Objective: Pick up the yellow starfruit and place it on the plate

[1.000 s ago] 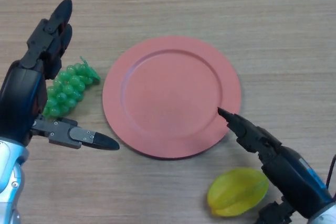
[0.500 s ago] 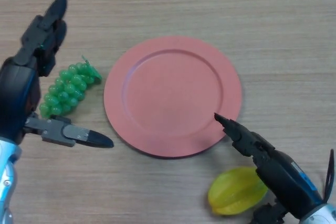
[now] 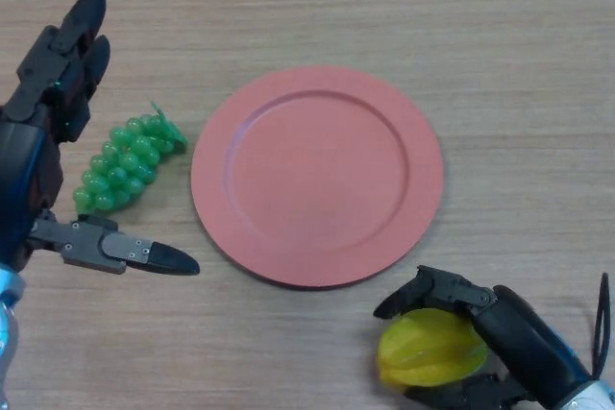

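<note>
The right hand (image 3: 509, 333) has its fingers (image 3: 432, 290) curled over the top of the yellow starfruit (image 3: 430, 350), with the thumb tucked under its near edge, so the fruit sits pinched between them. The starfruit rests on the wooden surface (image 3: 500, 64) near the bottom right of the head view, just beside the near rim of the red plate (image 3: 317, 175) but not touching it. Whether the fruit has left the surface yet cannot be told.

The step in hand looks like securing the grip before the lift. The fruit is ridged and waxy, so it would likely roll or squirt out of a light pinch; the fingers should settle into a groove between ridges and close firmly before rising. A straight lift, high enough to clear the plate's rim, then a short carry forward and to the left towards the plate's middle, would suit. Setting it down low before letting go should stop it tumbling off.

The left hand (image 3: 43, 141) hovers at the left edge, fingers straight and spread, thumb stretched out, holding nothing. A bunch of green grapes (image 3: 125, 160) lies just beside it, left of the plate and clear of the carrying path.
</note>
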`<state>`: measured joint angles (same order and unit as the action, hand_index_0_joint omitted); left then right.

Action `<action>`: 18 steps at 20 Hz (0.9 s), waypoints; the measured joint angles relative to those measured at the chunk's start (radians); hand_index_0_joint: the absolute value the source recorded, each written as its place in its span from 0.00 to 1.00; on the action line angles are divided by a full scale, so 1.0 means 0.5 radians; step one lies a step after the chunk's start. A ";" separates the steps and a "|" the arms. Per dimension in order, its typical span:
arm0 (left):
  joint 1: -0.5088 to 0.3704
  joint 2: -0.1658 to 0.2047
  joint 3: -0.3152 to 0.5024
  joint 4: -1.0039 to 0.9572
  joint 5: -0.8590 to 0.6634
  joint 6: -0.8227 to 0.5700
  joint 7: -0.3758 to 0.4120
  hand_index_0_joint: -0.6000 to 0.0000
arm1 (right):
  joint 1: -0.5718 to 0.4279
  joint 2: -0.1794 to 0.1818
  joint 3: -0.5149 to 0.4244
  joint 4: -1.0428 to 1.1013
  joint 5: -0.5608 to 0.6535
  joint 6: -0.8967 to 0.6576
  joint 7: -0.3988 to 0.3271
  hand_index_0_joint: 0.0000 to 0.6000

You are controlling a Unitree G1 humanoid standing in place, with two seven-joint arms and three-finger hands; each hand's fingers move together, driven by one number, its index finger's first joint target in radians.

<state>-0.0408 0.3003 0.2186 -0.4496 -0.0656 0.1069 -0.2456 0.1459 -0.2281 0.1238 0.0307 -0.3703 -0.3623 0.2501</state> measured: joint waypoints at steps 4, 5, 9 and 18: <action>0.027 0.000 0.006 0.007 0.006 0.000 -0.053 1.00 | 0.005 0.000 -0.009 -0.112 0.033 0.154 0.035 1.00; 0.029 0.000 0.008 0.009 0.005 0.000 -0.053 1.00 | 0.007 0.000 -0.012 -0.197 0.036 0.210 0.051 1.00; 0.035 0.003 0.023 0.044 0.005 0.000 -0.054 1.00 | -0.061 0.000 -0.047 -0.465 0.191 0.387 0.143 1.00; 0.050 0.007 0.083 -0.107 -0.248 0.110 -0.141 1.00 | -0.685 0.054 0.001 -0.110 0.269 0.401 0.289 1.00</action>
<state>-0.0157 0.3040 0.2600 -0.5028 -0.1896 0.1618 -0.3163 -0.1965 -0.2012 0.1244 -0.0243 -0.2359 -0.1618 0.3945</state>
